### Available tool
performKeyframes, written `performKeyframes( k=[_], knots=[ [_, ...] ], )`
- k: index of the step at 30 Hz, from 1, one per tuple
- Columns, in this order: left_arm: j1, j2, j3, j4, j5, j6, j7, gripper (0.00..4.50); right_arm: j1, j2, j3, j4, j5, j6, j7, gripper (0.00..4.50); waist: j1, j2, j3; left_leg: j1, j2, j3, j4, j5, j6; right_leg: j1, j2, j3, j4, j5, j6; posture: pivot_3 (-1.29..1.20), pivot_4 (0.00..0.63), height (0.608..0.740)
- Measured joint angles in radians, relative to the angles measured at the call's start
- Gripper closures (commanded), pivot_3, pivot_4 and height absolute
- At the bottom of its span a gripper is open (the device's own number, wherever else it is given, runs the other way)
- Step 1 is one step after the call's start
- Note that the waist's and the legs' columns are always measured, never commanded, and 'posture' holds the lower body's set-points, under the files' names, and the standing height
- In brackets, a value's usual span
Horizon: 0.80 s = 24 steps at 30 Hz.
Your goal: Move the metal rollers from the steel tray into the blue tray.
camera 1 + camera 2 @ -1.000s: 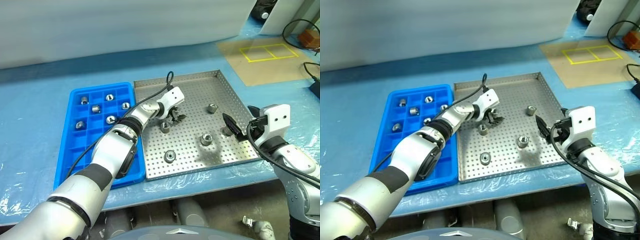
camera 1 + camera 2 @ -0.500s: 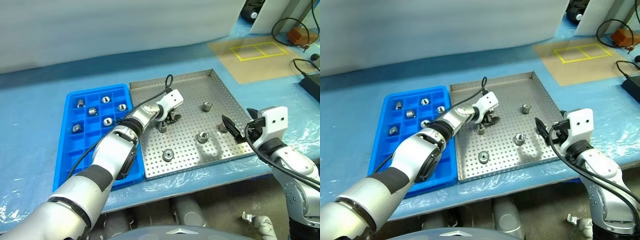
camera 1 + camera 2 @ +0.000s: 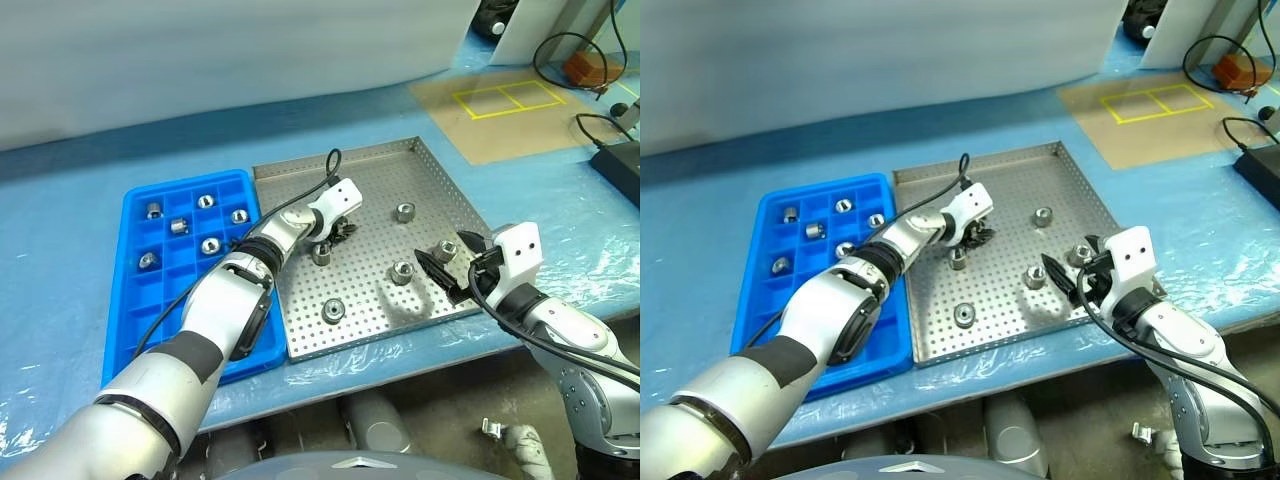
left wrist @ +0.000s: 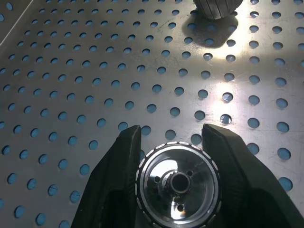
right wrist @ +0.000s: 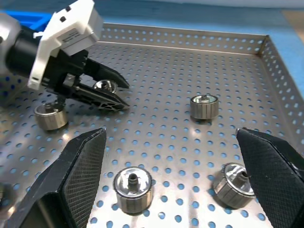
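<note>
The steel tray (image 3: 340, 152) lies mid-table with the blue tray (image 3: 125, 330) against its left side. My left gripper (image 3: 340, 232) reaches over the steel tray's middle and is shut on a metal roller (image 4: 178, 183), which rests on the perforated floor between the fingers (image 4: 118, 180). Loose rollers lie beside it (image 3: 322, 254), at the back (image 3: 404, 212), in the middle (image 3: 402, 272) and near the front (image 3: 333, 311). Several rollers such as (image 3: 180, 226) sit in the blue tray's far compartments. My right gripper (image 3: 450, 268) stands open over the steel tray's near right corner, with a roller (image 3: 445, 250) close by.
A brown board with yellow taped squares (image 3: 500, 100) lies at the back right. Black cables and a dark device (image 3: 620, 150) are at the right edge. The blue table surface (image 3: 60, 180) is covered in clear plastic film.
My left gripper's fingers have closed on the roller in the steel tray. My right gripper has moved left over the tray's near right corner, still open. The head camera has swung.
</note>
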<state>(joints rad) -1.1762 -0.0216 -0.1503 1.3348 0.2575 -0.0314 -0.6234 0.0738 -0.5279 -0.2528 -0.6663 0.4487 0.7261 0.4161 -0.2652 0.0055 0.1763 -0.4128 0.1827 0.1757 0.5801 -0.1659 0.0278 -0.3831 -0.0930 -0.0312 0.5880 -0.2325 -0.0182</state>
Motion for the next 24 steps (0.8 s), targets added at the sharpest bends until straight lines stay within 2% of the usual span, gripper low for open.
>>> performKeyframes(
  k=[16, 19, 24],
  knots=[
    [0.008, 0.026, 0.065, -0.003, -0.041, -0.007, -0.058, 2.78, -0.030, -0.036, 0.030, 0.015, -0.005, 0.011, 0.019, 0.00, 0.001, 0.000, 0.000, -0.004, 0.000, 0.000, -0.002, 0.000, 0.000, -0.005, 0.000, 0.000, -0.001, 0.000, 0.000, -0.62, 0.150, 0.740],
    [0.007, 0.035, 0.116, 0.001, -0.090, -0.016, -0.126, 2.78, -0.037, -0.036, 0.032, 0.028, -0.011, 0.004, 0.019, 0.00, 0.004, 0.000, 0.000, -0.009, 0.000, 0.000, -0.003, 0.001, 0.002, -0.009, 0.000, 0.000, -0.001, 0.000, 0.000, -0.61, 0.150, 0.740],
    [-0.021, 0.060, 0.196, -0.019, -0.201, -0.058, -0.331, 2.78, -0.062, -0.035, 0.049, 0.045, -0.019, -0.006, 0.020, 0.00, 0.013, 0.000, 0.001, -0.013, 0.000, 0.000, -0.003, 0.001, 0.003, -0.013, -0.001, 0.000, 0.000, 0.000, -0.001, -0.56, 0.150, 0.740]
  ],
)
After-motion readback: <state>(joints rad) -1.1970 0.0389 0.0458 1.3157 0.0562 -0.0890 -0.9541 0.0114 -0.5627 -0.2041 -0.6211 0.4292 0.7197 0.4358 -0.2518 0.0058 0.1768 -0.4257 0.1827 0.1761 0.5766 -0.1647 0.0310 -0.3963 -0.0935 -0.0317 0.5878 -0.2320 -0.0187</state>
